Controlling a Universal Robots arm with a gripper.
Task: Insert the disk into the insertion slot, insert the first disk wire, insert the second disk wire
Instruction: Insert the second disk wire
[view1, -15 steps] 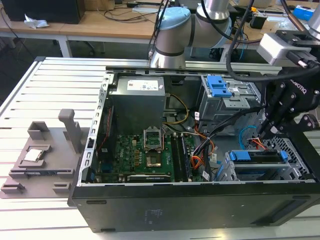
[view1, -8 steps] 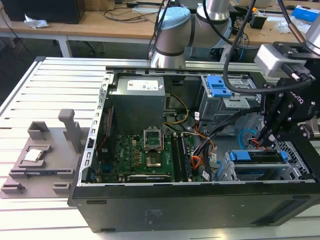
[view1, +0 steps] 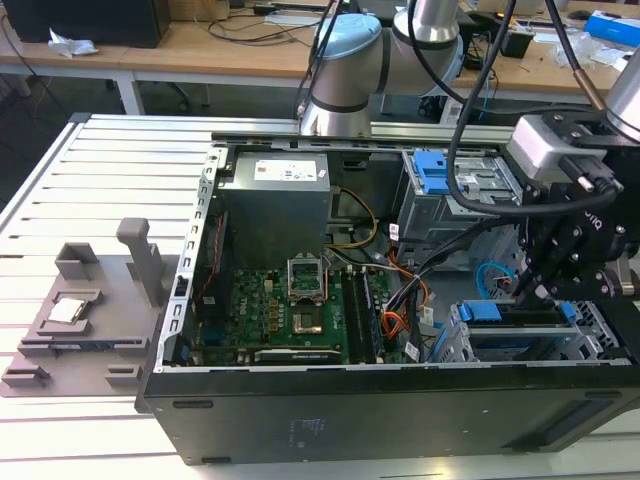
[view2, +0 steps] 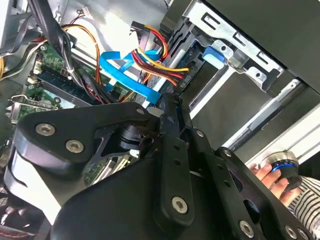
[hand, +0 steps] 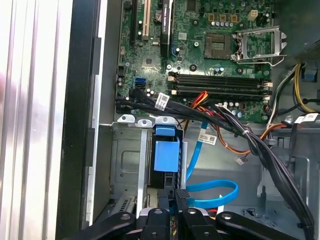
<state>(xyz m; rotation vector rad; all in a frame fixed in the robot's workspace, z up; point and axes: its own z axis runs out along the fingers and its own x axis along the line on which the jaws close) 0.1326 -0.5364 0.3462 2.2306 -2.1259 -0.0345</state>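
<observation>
**Gripper at the disk's end in the cage**

The gripper (hand: 172, 197) hangs low inside the open case (view1: 300, 420), its black fingers (hand: 181, 196) pressed together with no visible gap. In the first wrist view the fingertips meet just at the blue bracket end of the disk (hand: 166, 152), which sits inside the slot (hand: 125, 165), the silver cage by the case wall. A flat blue cable (hand: 215, 195) loops just beside the fingers, and a bundle of red, yellow and black wires (view2: 157, 57) lies a little beyond them. Past the disk lies the motherboard (hand: 210, 55). In the second wrist view a person's hand (view2: 272, 180) holds a round knob behind the gripper.
</observation>
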